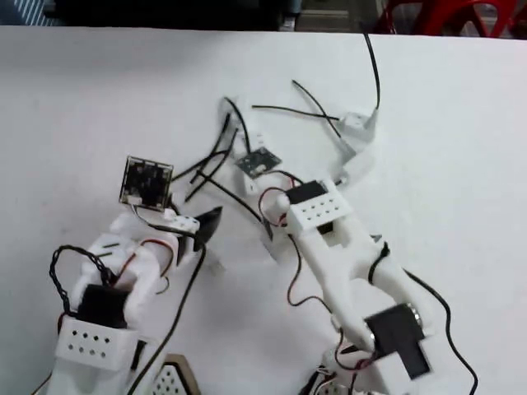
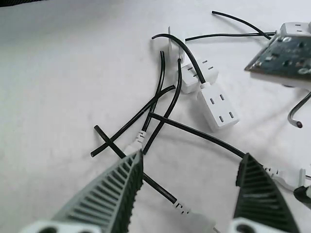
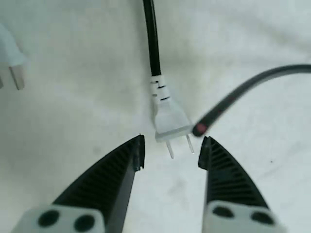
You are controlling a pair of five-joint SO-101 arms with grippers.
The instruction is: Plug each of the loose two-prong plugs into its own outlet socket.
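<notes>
While both arms hang low over the white tabletop [image 1: 74, 99]: neither one has grabbed anything.
Left hand [image 2: 193, 155]: spread wide with nothing in it, sitting over a tangle of black cords [image 2: 160, 104] around mid-tabletop.
Right hand [image 3: 173, 141]: open too, one finger on either side of the prong end of a white plug [image 3: 170, 121], not touching it as far as I can see.
That plug: lying flat on the tabletop with its two prongs pointing at the hand and its black cord running straight away.
Second plug [image 3: 10, 58]: loose on the tabletop, just off to one side of the first one.
Third plug [image 2: 194, 221]: pale body with a ribbed collar, lying close by the left hand.
Outlet blocks [image 2: 218, 104]: two white ones touching end to end in the middle of the cord mess, slots facing up.
Another outlet block [image 1: 356, 122]: nearer the far edge, over toward the right side, with a cord heading off past that edge.
Stray cable [image 3: 243, 87]: dark one crossing right beside one of the right hand's fingers.
</notes>
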